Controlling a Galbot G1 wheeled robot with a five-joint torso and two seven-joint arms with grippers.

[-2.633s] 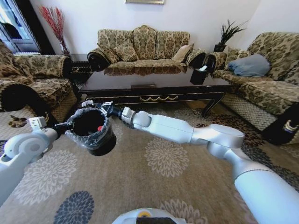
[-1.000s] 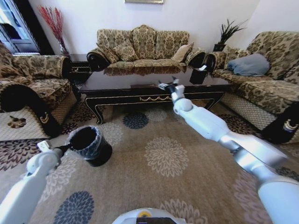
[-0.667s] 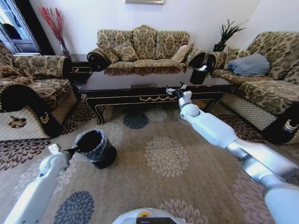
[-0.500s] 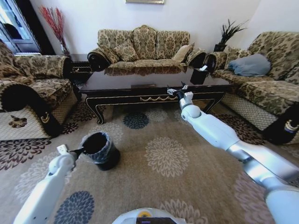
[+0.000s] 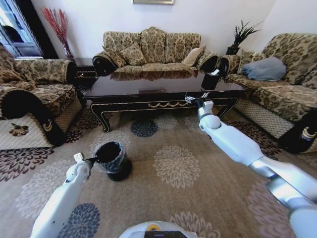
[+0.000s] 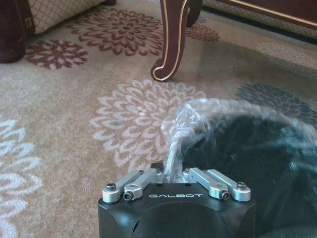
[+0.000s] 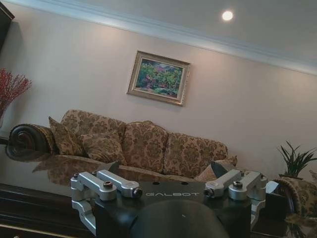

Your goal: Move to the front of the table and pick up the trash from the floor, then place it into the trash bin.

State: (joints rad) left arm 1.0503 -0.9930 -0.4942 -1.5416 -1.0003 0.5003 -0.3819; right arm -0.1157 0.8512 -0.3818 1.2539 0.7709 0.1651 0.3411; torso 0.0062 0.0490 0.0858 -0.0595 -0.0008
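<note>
Trash bin [image 5: 113, 159] sits on the floor [image 5: 198, 193] at lower left of the head frame, before the table [image 5: 163, 96]. My left gripper [image 6: 171, 171] is clenched on its bag liner [image 6: 181, 126] at the rim. My right gripper [image 5: 194, 99], fingers spread and empty, hangs at centre frame against the table's front edge.

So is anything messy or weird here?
Only a little: the trash bin sits tilted on the floor, with the left gripper clamped on its crinkled bag rim. No spills show, and the right gripper hangs open by the table.
</note>
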